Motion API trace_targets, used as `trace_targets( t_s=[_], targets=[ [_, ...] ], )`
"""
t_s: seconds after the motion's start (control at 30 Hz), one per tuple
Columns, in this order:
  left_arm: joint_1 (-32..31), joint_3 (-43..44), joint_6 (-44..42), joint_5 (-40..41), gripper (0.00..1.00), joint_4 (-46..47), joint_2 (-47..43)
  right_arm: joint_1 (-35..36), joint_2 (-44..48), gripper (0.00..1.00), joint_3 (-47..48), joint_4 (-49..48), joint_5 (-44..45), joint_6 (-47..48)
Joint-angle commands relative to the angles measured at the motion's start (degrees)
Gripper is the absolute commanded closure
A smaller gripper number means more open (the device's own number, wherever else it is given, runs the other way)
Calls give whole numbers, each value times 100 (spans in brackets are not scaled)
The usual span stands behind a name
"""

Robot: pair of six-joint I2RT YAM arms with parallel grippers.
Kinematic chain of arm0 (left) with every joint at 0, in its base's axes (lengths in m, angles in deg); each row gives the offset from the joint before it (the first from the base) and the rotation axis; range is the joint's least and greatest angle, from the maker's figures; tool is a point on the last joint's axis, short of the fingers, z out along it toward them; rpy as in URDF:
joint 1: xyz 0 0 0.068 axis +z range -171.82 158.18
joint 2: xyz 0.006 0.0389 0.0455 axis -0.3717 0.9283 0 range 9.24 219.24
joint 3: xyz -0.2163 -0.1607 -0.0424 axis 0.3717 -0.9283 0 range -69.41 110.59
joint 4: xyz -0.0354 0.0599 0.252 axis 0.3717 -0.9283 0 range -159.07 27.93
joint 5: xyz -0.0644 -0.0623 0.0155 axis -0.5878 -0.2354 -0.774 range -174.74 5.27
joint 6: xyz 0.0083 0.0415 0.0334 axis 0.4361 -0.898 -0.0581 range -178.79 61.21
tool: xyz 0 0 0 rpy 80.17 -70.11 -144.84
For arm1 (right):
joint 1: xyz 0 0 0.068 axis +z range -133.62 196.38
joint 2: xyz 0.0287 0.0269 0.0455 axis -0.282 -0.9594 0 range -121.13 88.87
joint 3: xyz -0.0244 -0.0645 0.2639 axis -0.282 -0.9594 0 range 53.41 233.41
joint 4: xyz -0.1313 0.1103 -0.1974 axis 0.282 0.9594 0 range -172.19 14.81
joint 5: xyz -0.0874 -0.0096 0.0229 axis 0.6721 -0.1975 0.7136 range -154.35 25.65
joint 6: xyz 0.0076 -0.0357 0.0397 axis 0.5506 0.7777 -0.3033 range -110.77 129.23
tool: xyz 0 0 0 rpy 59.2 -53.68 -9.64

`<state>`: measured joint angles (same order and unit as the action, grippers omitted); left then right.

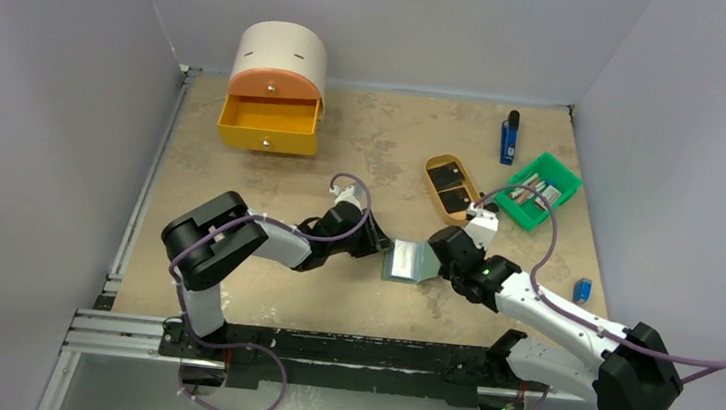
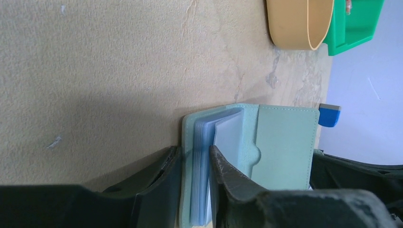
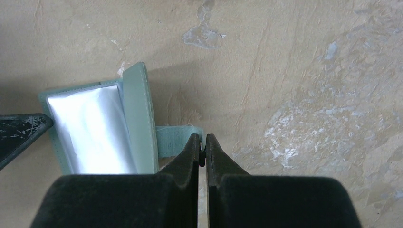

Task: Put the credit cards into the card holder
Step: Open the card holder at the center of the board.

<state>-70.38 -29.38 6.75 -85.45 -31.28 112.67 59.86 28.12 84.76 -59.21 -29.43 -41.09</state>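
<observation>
1. Left gripper (image 2: 196, 159) clamped narrow on one cover and the pale blue-grey pocket stack of the open grey-green bifold card holder (image 2: 285, 142), mid-table
2. Right gripper (image 3: 202, 142) almost closed, pinching the holder's side tab (image 3: 173, 141)
3. Beyond: two flat black rectangular credit cards (image 1: 446, 177) lie in tan oval tray (image 1: 430, 163), beside bright green plastic bin (image 1: 565, 174)

Soft even overhead light; blown-out glare on card holder (image 3: 97, 130) pockets

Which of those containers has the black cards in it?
The tan oval tray holds two black cards; the green bin holds pale items, the open orange drawer looks empty.
</observation>
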Motion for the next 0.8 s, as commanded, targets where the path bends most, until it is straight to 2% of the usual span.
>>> trace_targets(
  t_s=[0.0, 0.07, 0.27, 0.4, 0.53, 0.77],
  targets=[
    [-58, -153, 20, -132, 73, -85, 171, -19, -14, 100, -25, 118, 60, -232],
    [-58, -219, 20, -97, 71, -80, 94, -24, -76, 100, -9, 142, 30, -274],
    [-58, -465, -146, 307, 56, -518, -423, -24, -190, 100, -85, 102, -147, -421],
    [-58, -496, -236, 241, 55, -551, -387, -16, -303, 100, -111, 70, -239, -546],
    [-59, -526, -202, 98, 59, -389, -185, -23, -433, 100, -121, 101, -324, -671],
    [-56, -481, -256, -16, 76, -319, -97, -19, -512, 100, -168, 104, -485, -734]
  ],
)
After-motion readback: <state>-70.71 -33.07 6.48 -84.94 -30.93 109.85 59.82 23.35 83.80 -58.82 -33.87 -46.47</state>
